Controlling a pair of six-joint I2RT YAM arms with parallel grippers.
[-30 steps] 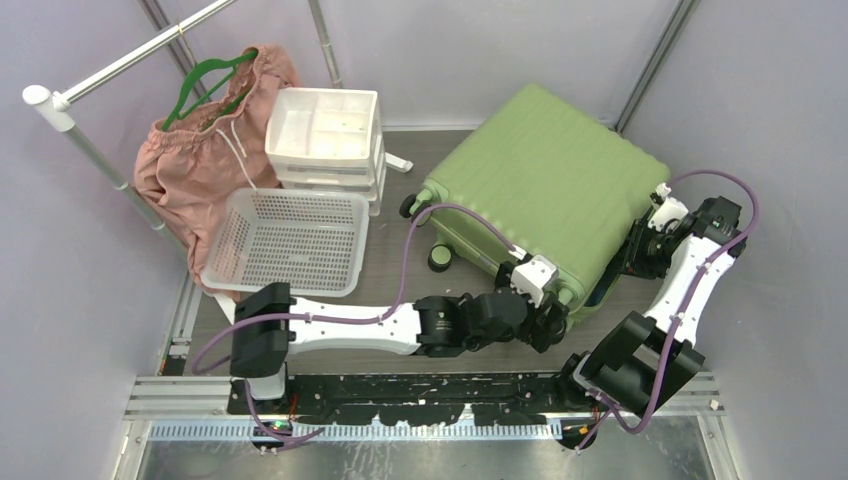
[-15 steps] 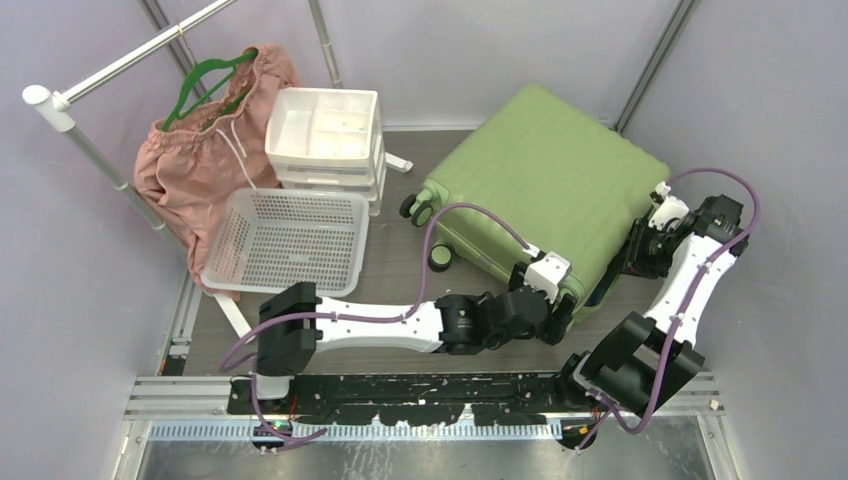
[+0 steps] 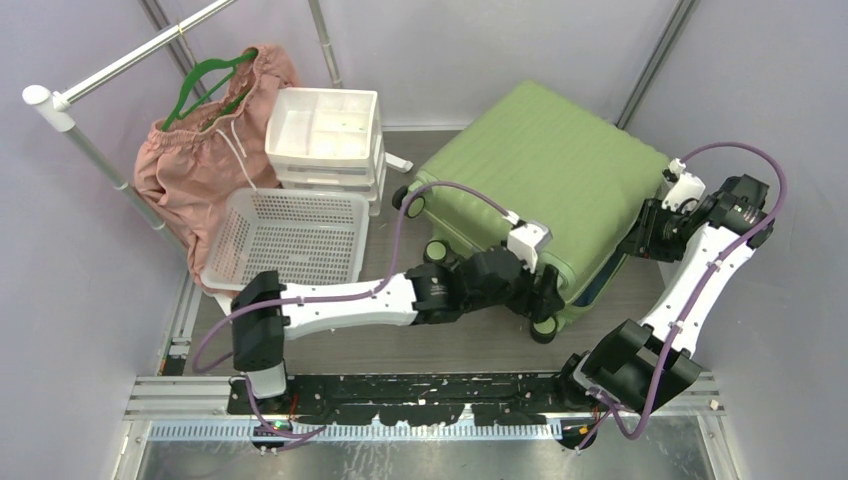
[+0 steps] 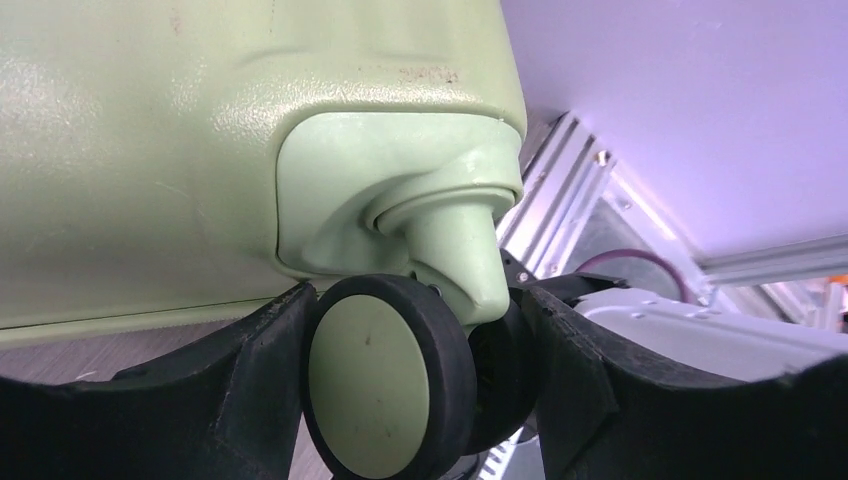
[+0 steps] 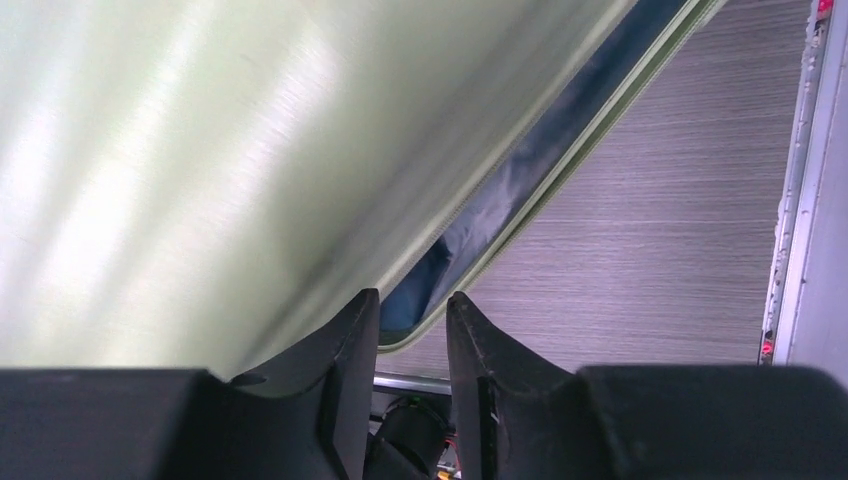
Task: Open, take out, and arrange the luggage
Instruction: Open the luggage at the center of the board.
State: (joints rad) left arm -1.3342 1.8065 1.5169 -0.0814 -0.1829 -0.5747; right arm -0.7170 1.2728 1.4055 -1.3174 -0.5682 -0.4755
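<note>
1. The suitcase (image 3: 545, 180) lies flat on the table (image 3: 450, 345), out toward 1 o'clock from the table's middle. Its ribbed green lid faces up.
2. The left gripper (image 4: 415, 395) is at the suitcase's 6 o'clock corner. Its two fingers close on either side of the twin wheel (image 4: 370, 385), and they look to be touching it, so I take it as clamped on the wheel.
3. The right gripper (image 5: 410, 310) is at the 3 o'clock edge, where the two shells have parted a little and blue lining (image 5: 520, 170) shows in the gap.
4. Its fingers (image 5: 350, 340) stand narrowly apart with the lower rim running between them. I cannot tell whether they pinch it or only straddle it.
5. The shell looks hard, smooth and glossy, so I would expect fingers to slide on the flat faces. It seems bulky for these arms, and how heavy it is depends on what is inside.
6. I would judge the best holds to be the lid's rim along the open seam for lifting, and a wheel stem or corner for bracing. A wheel can swivel or roll in the grip.
7. The basket (image 3: 290, 240) sits at 9 o'clock and the drawers (image 3: 325, 135) at 11, both close to the lid's swing.
</note>
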